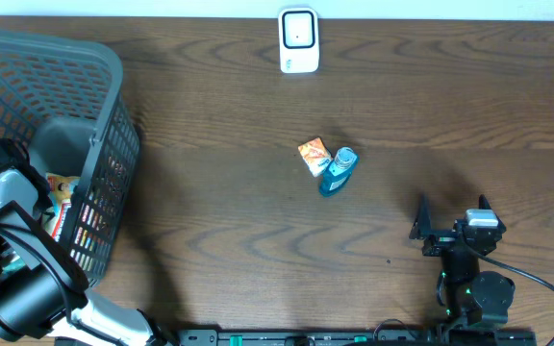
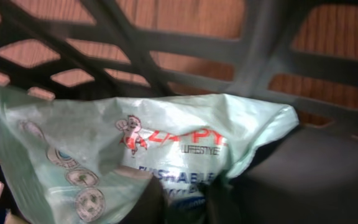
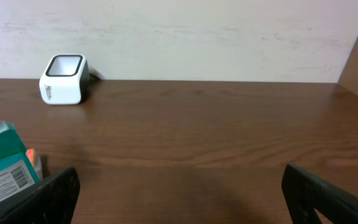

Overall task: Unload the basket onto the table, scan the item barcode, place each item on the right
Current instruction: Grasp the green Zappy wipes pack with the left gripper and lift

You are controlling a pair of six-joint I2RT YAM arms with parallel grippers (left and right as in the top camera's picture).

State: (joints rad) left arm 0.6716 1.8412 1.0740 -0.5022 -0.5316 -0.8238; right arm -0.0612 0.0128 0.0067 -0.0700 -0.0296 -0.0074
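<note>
green packet [image 2: 166, 127] in left hand [image 2: 185, 200]

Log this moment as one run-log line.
left fingers: shut on pale green packet in basket | right fingers: open, empty, above table | scanner: at far table edge, nothing presented yet

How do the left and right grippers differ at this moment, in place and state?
The left gripper is down inside the grey basket; the right gripper hangs well above the table. The left's jaws are shut on a pale green packet; the right's jaws stand wide open, empty. Both are well away from the white scanner.
</note>
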